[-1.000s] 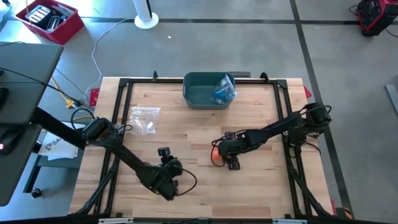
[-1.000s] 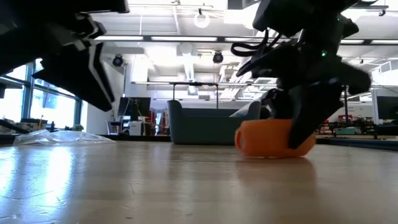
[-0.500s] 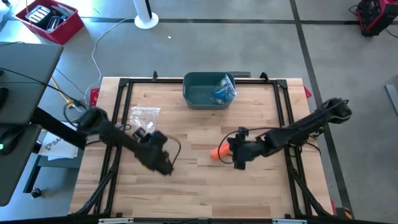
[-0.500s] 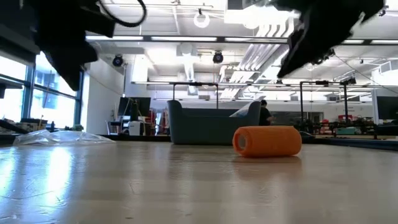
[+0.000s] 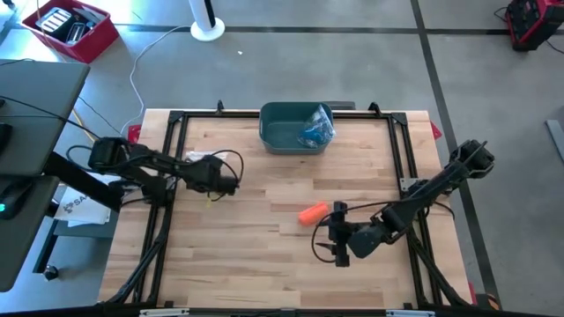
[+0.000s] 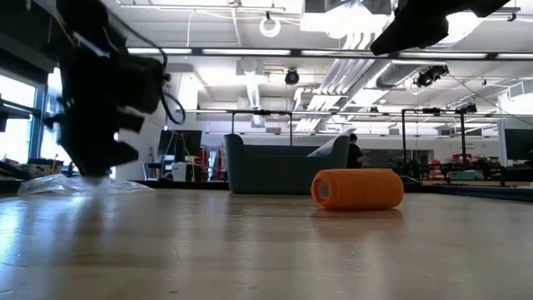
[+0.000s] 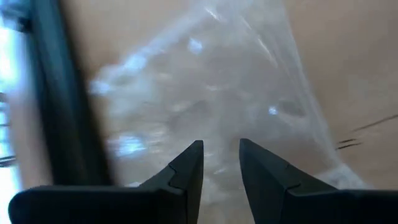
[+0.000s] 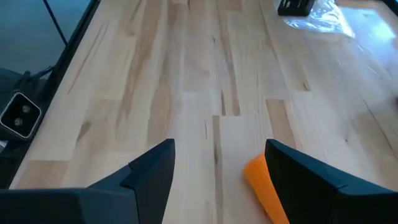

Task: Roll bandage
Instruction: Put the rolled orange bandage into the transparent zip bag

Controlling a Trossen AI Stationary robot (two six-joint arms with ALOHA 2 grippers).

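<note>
You are looking at the orange bandage roll (image 5: 314, 213) lying alone on the wooden table (image 5: 264, 264), on its side, right of the middle. No gripper is touching it. The right gripper (image 5: 336, 232) is hanging just beside the roll on the near side, and its fingers are spread wide with nothing between them. The left gripper (image 5: 231, 176) is hovering over the clear plastic bag (image 5: 204, 164) near the table's left side; its fingers are nearly together, with a narrow gap, and I cannot see them pinching the film.

I am thinking of two risks. The roll is round and free, so a touch from one finger could send it rolling toward the table edge. The bag is thin and slippery, so a grasp there could slide off or drag it over the wood.

The surface is pale wood planks inside a black frame (image 5: 176, 116). A teal bin (image 5: 293, 129) with blue things inside is standing at the far edge. Behind the table a big workshop room with ceiling lights is showing, and a person (image 6: 355, 152) far away.
</note>
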